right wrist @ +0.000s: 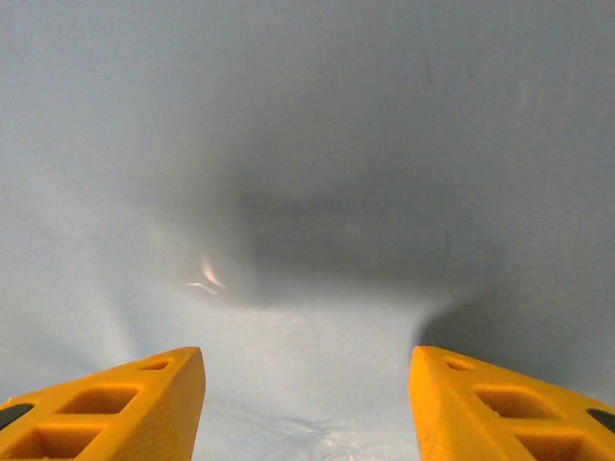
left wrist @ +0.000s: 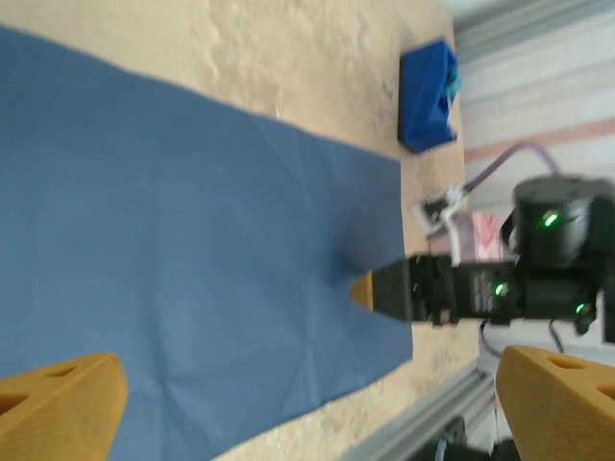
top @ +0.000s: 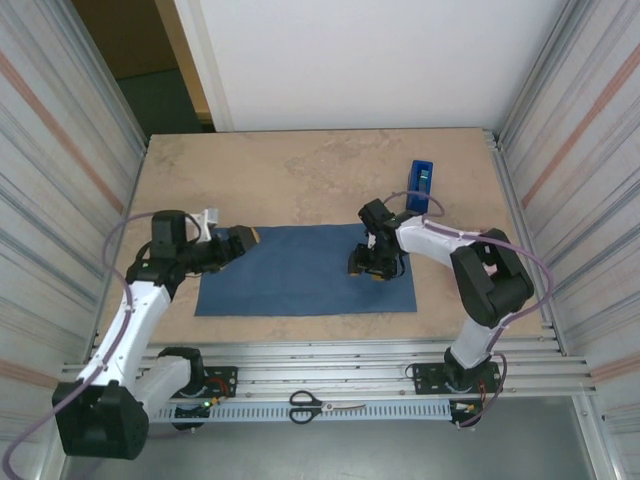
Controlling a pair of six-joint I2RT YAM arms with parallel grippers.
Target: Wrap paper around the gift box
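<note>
Item 1, right gripper (right wrist: 307,384): your jaws stand apart with nothing between them, tips low over the paper (top: 300,275) near its right end. A shallow pucker shows in the sheet just ahead of the tips. Whether they touch it cannot be told.

Item 2, left gripper (left wrist: 307,408): jaws spread wide and empty, at the sheet's far-left corner, facing along it toward the right arm.

Item 3, the paper: dark face up, flat on the table (top: 300,170), long axis running left to right across your front. It carries no box, as far as shows.

Item 4, gift box (left wrist: 488,237): a pink patch, mostly hidden, on the table just past the sheet's right short edge, behind the right gripper and beneath that arm. Take it as the box by judgement only. It lies to the right of the right gripper, so the right arm is much the nearer; the left arm is at the sheet's other end. Your next move likely brings it leftward onto the sheet.

Item 5, tape dispenser (top: 421,186): blue, near the sheet's far-right corner, with a teal piece in its top slot.

Item 6, scissors (top: 322,405): on the near rail between the arm bases.
</note>
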